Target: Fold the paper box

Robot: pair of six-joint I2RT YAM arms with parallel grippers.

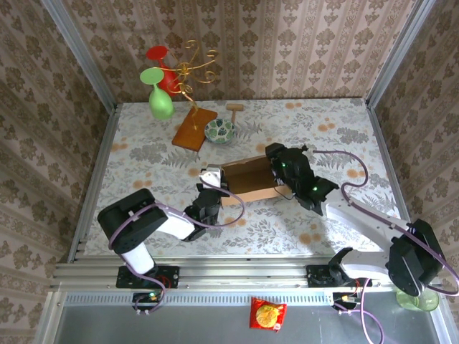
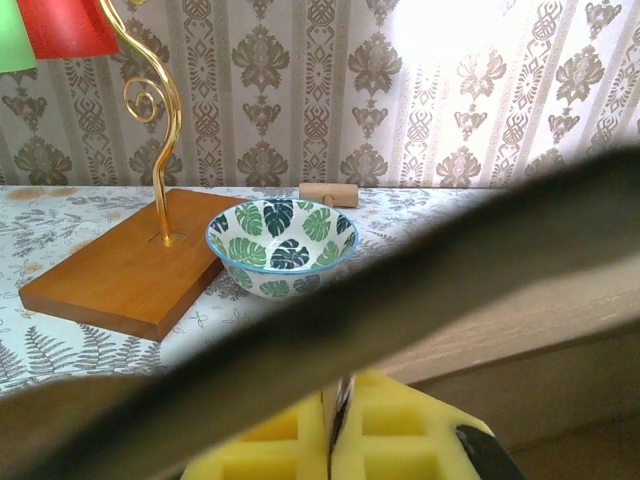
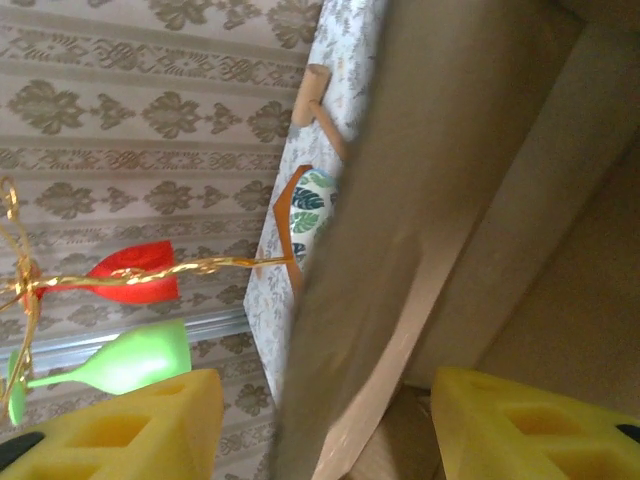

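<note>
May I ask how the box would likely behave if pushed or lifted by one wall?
The box is thin, empty cardboard, so probably light and apt to slide on the table. Its walls stand open at the top, so one would likely flex or fold rather than lift it evenly.

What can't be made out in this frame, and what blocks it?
Top view: the arms cover where each meets the paper box; the packet at the bottom edge is too small to identify.
Left wrist view: a blurred dark band, the box wall up close, hides part of the view; whether the nearly shut left gripper pinches cardboard is unclear.
Right wrist view: the box wall inside the open right gripper covers most of the bowl.
</note>
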